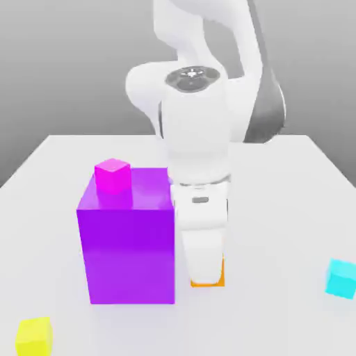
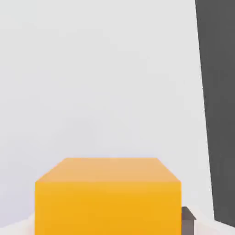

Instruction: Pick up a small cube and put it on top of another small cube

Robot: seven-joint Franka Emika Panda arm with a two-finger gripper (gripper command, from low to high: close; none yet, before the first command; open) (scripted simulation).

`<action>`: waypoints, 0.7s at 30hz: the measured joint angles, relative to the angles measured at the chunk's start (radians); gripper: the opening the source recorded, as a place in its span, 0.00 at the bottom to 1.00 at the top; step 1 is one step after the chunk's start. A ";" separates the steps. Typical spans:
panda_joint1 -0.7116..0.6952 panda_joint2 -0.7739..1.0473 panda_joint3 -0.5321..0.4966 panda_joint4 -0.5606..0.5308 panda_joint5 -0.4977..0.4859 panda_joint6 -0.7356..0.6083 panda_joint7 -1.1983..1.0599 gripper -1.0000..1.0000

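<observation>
Beside the big purple block (image 1: 128, 240), on its exterior-view right, your gripper (image 1: 206, 278) is down at the table (image 1: 278, 208) and clamped on the small orange cube (image 1: 208, 280), which rests just next to the block's base. Judge the cube light, rigid and smooth-faced, so a grip on two opposite flat sides, centred, should hold. From the hand view you get the orange cube (image 2: 108, 197) close up against bare table. From outside you see the magenta cube (image 1: 112, 174) atop the purple block, the destination.
</observation>
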 joint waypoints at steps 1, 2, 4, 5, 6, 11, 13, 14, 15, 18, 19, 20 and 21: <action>-0.010 -0.031 -0.006 0.004 -0.007 -0.035 -0.053 0.00; -0.016 -0.064 -0.018 0.007 -0.018 -0.070 -0.103 0.00; -0.031 -0.131 -0.044 0.012 -0.050 -0.140 -0.197 0.00; -0.040 -0.166 -0.057 0.014 -0.070 -0.174 -0.242 0.00; -0.049 -0.202 -0.069 0.016 -0.092 -0.208 -0.285 0.00; -0.110 -0.388 -0.115 0.016 -0.228 -0.381 -0.478 0.00; -0.142 -0.464 -0.123 0.002 -0.293 -0.453 -0.540 0.00; -0.158 -0.502 -0.126 -0.006 -0.327 -0.490 -0.570 0.00; -0.175 -0.541 -0.129 -0.014 -0.362 -0.527 -0.599 0.00; -0.219 -0.656 -0.118 -0.046 -0.448 -0.621 -0.670 0.00; -0.224 -0.669 -0.116 -0.069 -0.463 -0.609 -0.675 0.00; -0.227 -0.669 -0.122 -0.096 -0.476 -0.582 -0.677 0.00; -0.230 -0.663 -0.130 -0.124 -0.487 -0.546 -0.677 0.00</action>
